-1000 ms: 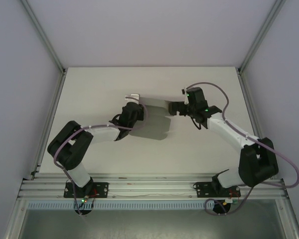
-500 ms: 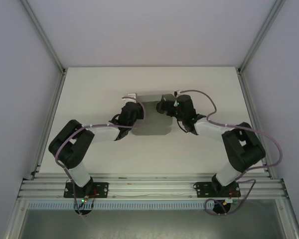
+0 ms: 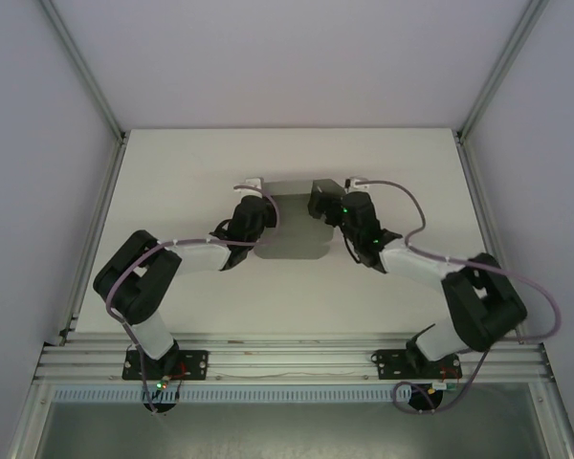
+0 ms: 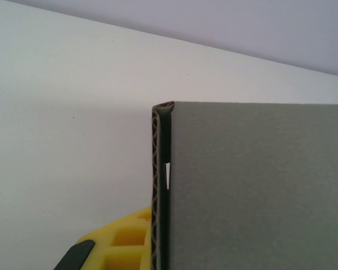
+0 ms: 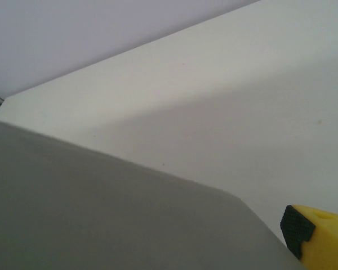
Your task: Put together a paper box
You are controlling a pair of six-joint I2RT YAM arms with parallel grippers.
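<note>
Two arms meet over the paper box (image 3: 289,231), which sits mid-counter, nearer the far edge of the white counter (image 3: 172,172), with pale walls and metal posts around. From the left wrist, the left jaws are pinched together on the box's corrugated wall, a yellow finger (image 4: 127,242) tight beside it. From the right wrist, the right jaws gape apart, one padded finger (image 5: 312,239) beside the grey panel. I'd hold the left firm and fold squarely with the right.
</note>
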